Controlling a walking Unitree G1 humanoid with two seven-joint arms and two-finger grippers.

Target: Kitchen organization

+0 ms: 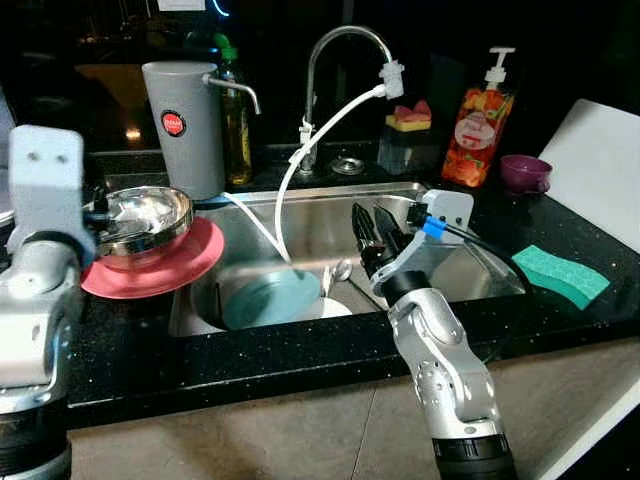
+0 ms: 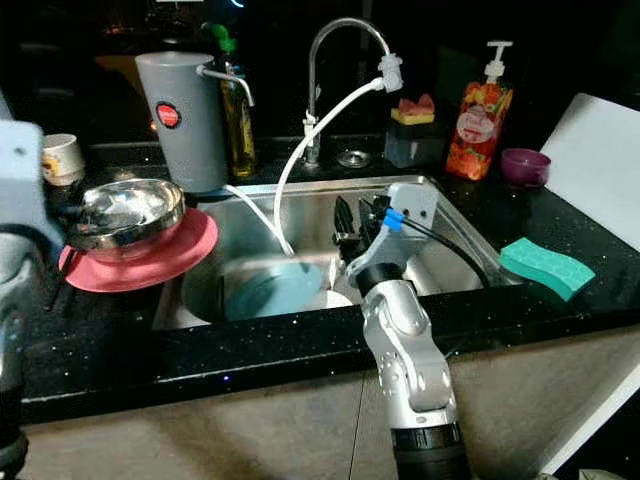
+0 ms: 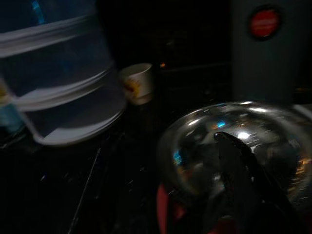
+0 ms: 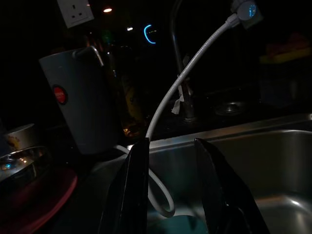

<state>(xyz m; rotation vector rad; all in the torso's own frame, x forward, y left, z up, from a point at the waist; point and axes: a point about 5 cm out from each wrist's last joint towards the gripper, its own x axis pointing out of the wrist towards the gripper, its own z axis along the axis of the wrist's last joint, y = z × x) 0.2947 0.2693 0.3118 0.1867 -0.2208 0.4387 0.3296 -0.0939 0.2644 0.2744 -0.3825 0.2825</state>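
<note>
A steel bowl [image 1: 145,215] sits on a red plate [image 1: 190,265] on the dark counter left of the sink [image 1: 300,215]. My left gripper [image 1: 98,214] is at the bowl's near-left rim; in the left wrist view the bowl [image 3: 234,141] is dim and close. In the sink a teal plate [image 1: 270,298] leans over a white plate [image 1: 335,308], with a spoon [image 1: 340,270] beside them. My right gripper [image 1: 375,235] hovers open over the right half of the sink, with nothing between its fingers [image 4: 136,185].
A white hose [image 1: 300,160] hangs from the faucet [image 1: 335,45] into the sink. Behind stand a grey water filter [image 1: 185,125], an oil bottle [image 1: 236,120] and a soap bottle [image 1: 480,125]. To the right are a purple cup [image 1: 525,172], a green sponge [image 1: 560,275] and a white board [image 1: 605,160].
</note>
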